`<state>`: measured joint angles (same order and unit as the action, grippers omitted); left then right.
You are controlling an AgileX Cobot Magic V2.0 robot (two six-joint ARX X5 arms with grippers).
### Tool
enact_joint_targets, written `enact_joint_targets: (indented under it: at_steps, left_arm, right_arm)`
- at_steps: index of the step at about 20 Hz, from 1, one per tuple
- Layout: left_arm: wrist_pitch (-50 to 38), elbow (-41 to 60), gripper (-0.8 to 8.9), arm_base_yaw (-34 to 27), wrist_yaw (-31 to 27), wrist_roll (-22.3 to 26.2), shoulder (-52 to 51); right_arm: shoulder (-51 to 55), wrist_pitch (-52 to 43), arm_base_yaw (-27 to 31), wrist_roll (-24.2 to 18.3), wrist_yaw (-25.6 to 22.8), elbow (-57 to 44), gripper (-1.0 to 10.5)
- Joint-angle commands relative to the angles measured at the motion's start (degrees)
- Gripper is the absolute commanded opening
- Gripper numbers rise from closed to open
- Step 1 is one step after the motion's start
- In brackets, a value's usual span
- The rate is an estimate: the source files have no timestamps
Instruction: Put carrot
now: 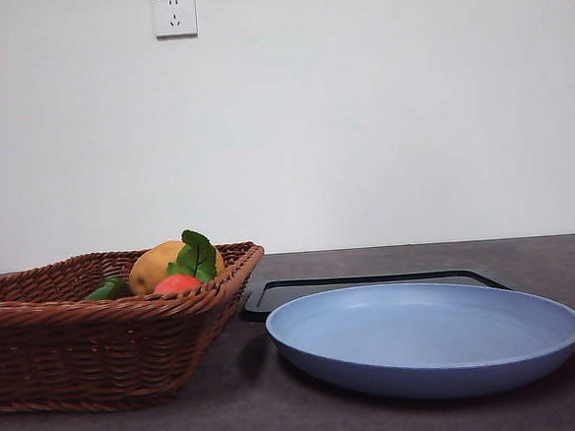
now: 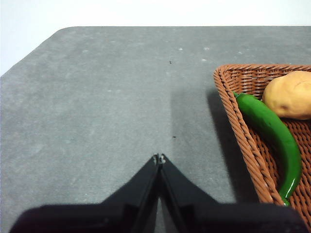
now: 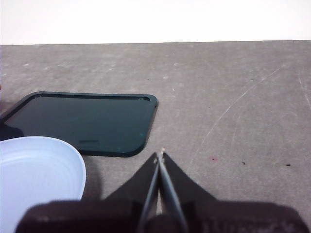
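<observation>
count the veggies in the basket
3 visible: potato, carrot in front of it, green pepper along the basket wall. Others may be hidden.

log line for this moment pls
carrot: in basket by potato | plate: bare | left gripper: shut, beside basket | right gripper: shut, near tray

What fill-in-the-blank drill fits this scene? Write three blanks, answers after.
1. The carrot lies in the ____ beside the potato.
2. The plate is coloured ____.
3. The left end effector and the right end effector both have their jaws ____.
Answers: basket; blue; shut
</observation>
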<state>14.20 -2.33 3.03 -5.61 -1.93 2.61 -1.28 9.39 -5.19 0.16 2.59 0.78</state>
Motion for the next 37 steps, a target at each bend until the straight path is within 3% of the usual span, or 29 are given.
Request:
enact_joint_targets:
  at_steps: [1, 4, 9, 13, 18, 24, 29, 37]
  left_arm:
    - [0.2, 0.4, 0.08, -0.2, -0.2, 0.2, -0.2]
    - [-1.6, 0.4, 0.08, -0.1, 1.3, -5.7, -0.2]
    - [-5.7, 0.4, 0.08, -0.1, 6.4, -14.8, -0.2]
    - [-9.6, 0.4, 0.08, -0.1, 10.2, -17.8, -0.2]
    - [-13.4, 0.4, 0.07, -0.1, 17.9, -17.9, -0.2]
    - [-12.3, -0.1, 0.06, -0.1, 21.1, -22.6, 0.9]
    - [-8.1, -3.9, 0.06, -0.1, 21.3, -22.5, 6.4]
    - [-8.1, -13.8, 0.06, 0.0, 26.9, -19.1, 22.6]
  right_arm:
    - [0.0, 0.0, 0.0, 0.9, 0.1, -0.3, 0.1]
    - [0.0, -0.3, 0.0, 1.6, 0.1, -0.3, 0.1]
    - [0.0, -1.1, 0.0, 10.1, 0.1, -0.3, 0.1]
    - [0.0, -1.3, 0.0, 19.6, 0.1, -0.3, 0.1]
    - [0.0, -1.2, 0.0, 30.3, 0.5, -0.3, 0.1]
    - [-0.8, 1.0, 0.0, 31.9, 3.6, 1.4, 0.1]
    - [-5.1, 8.2, -0.1, 31.7, 3.5, 6.8, 0.1]
    - [-17.1, 13.9, -0.1, 25.0, 3.5, 16.2, 0.1]
